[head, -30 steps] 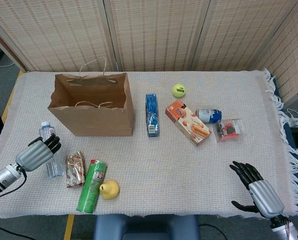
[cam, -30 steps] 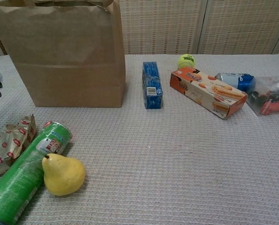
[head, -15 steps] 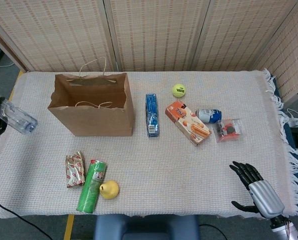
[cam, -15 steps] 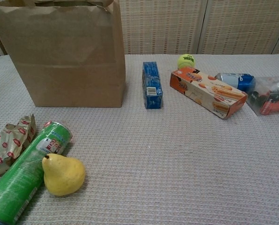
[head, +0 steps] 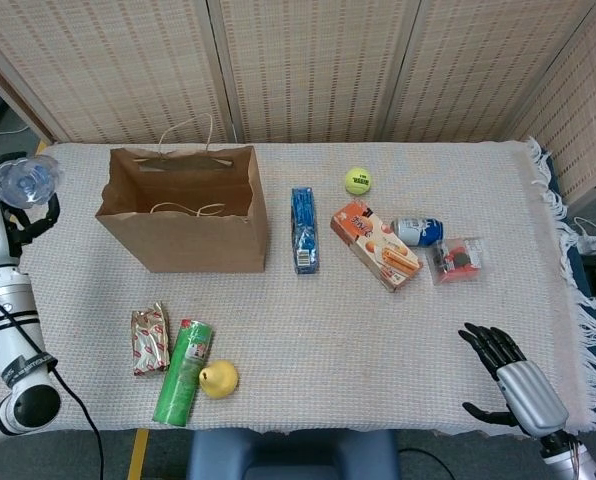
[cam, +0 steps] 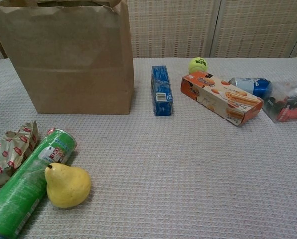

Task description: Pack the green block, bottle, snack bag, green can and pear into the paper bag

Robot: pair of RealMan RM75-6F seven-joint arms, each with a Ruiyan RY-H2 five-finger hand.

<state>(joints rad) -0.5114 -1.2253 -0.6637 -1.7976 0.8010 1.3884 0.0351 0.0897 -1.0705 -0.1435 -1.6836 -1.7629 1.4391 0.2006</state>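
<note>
I am in the bottle step: my left hand (head: 8,215) grips the clear bottle (head: 26,181) up at the far left edge of the worktop (head: 328,320), just to the left of the paper bag (head: 183,215), though how my fingers wrap it I cannot make out. The bottle looks see-through and faintly blue, tipped so that one round end points up at the head camera; it shows only in the head view.

The bag stands upright with its mouth open and one handle standing up above the back rim, the other lying over the mouth. By my judgement the next move calls for carrying the bottle rightward over that rim and lowering it in before letting go, keeping clear of the handles and the soft paper wall, which could fold if nudged.

The snack bag (head: 149,340), green can (head: 183,372) and pear (head: 218,379) lie together on the near left of the worktop, the pear touching the can. My right hand (head: 508,385) holds nothing, fingers spread, near the right corner.
</note>
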